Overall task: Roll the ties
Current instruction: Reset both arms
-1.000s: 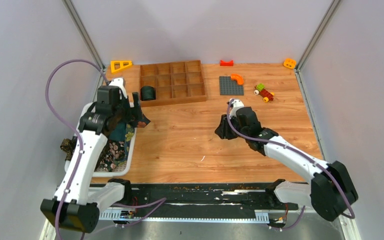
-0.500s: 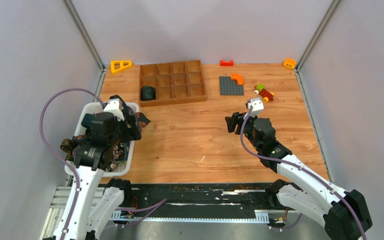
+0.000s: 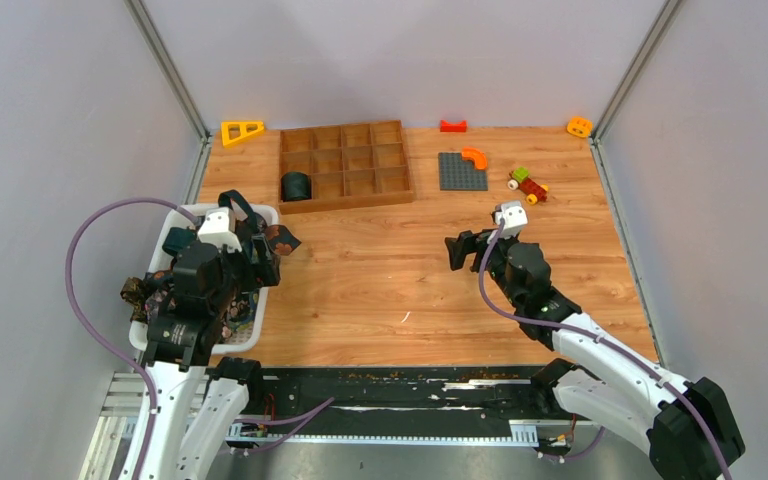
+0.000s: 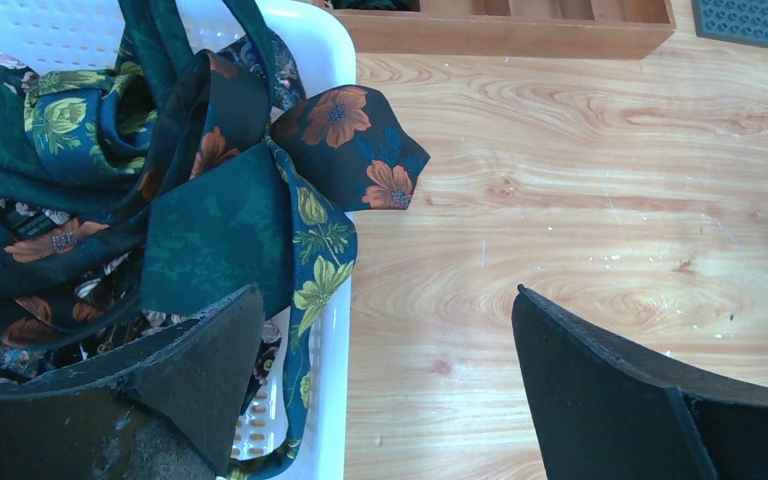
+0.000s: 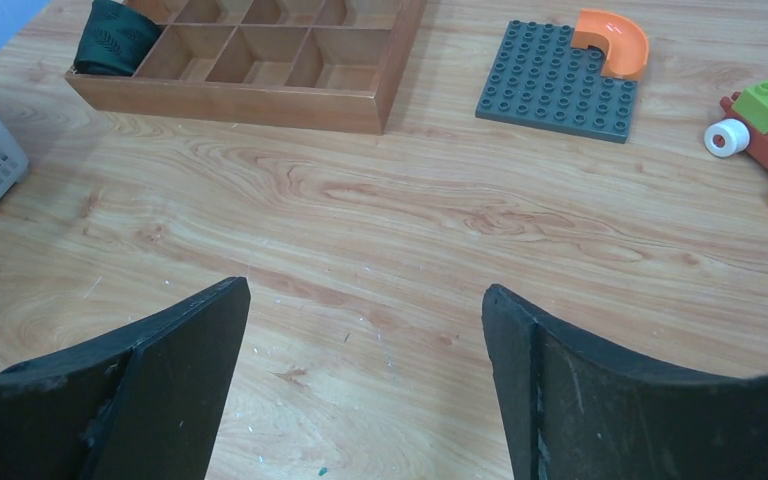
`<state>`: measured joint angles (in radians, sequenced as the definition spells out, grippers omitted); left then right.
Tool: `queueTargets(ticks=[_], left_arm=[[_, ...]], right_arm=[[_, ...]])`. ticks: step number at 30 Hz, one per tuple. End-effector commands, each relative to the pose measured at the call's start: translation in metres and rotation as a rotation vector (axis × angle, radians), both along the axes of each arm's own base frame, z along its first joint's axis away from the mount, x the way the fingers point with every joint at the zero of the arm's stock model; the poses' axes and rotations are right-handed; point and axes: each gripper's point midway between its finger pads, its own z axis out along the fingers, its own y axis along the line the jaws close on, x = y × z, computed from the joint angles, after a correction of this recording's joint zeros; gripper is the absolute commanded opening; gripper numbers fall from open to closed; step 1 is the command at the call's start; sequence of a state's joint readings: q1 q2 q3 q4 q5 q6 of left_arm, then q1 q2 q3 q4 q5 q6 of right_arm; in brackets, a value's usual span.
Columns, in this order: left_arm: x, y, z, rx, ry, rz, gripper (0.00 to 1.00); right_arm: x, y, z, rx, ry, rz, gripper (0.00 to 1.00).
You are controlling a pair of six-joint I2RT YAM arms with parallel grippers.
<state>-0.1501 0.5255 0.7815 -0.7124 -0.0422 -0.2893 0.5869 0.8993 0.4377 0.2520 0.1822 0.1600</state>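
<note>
Progress: one rolled tie [image 3: 296, 186] sitting in wooden organizer [image 3: 360, 203] | loose ties [image 4: 210, 230] lying tangled in white basket [image 4: 328, 50], awaiting rolling | left gripper [image 4: 385, 300] and right gripper [image 5: 365, 290] hovering wide open, holding nothing

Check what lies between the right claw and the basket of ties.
Only bare wooden table between the right claw and the white basket holding the ties; the top external view shows it.
</note>
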Motion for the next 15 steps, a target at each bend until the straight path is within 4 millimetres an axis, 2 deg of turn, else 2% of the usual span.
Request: queueTargets(ticks=[1,5,15], left_arm=[[0.0054,-0.0026,0.0073,-0.015,-0.035,-0.002,1.00],[0.0046,-0.0021,0.0081,-0.017,-0.041,0.001,1.00],[0.0046,-0.0025,0.0084,-0.017,-0.043,-0.003,1.00]], right_arm=[[0.0041,0.0024,0.0190,0.025,-0.062,-0.001,0.90],[0.0045,0.0022,0.0184,0.020,-0.059,-0.002,0.93],[0.0083,0.0050,0.0160,0.005,-0.039,0.000,0.93]])
